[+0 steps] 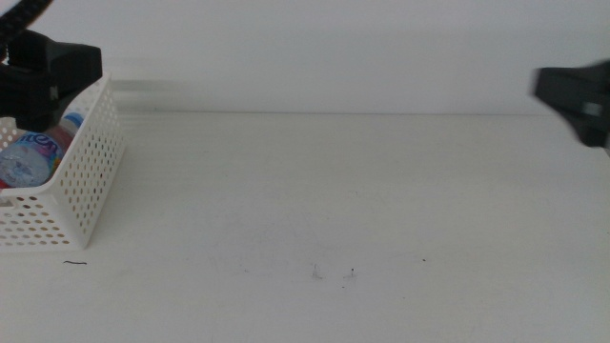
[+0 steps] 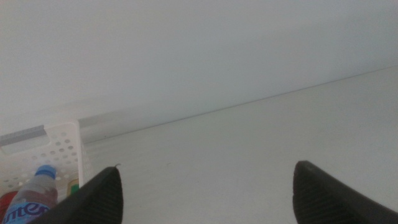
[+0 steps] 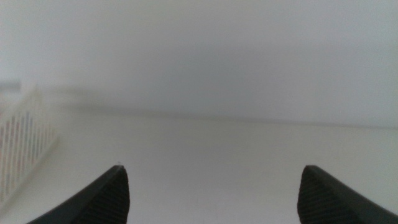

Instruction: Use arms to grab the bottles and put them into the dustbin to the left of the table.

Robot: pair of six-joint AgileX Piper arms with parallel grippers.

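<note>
3 views, listed in turn.

Middle view: table (image 1: 362,210), white, bare from the bin to the right edge; a few dark specks near the front edge. Bin (image 1: 81,181), white and perforated, at the left edge of the table, cut off by the picture's left side. Inside it, water bottle (image 1: 24,157) with blue-lettered label, lying down; a red patch shows beside it, too small to name. Left gripper (image 1: 48,71), dark, above the bin's far rim. Right gripper (image 1: 577,100), dark and blurred, at the right edge, above the table's far line.

Left wrist view: left gripper (image 2: 205,190), 2 jaws spread wide, nothing between them, only bare table (image 2: 249,143). Bin (image 2: 62,146) corner beside one jaw; water bottle (image 2: 37,193) with blue cap inside, a bit of red and green next to it.

Right wrist view: right gripper (image 3: 211,193), 2 jaws spread wide, holding nothing. Table (image 3: 211,143) open ahead to the wall. Bin (image 3: 22,146), blurred, at the picture's left edge.
</note>
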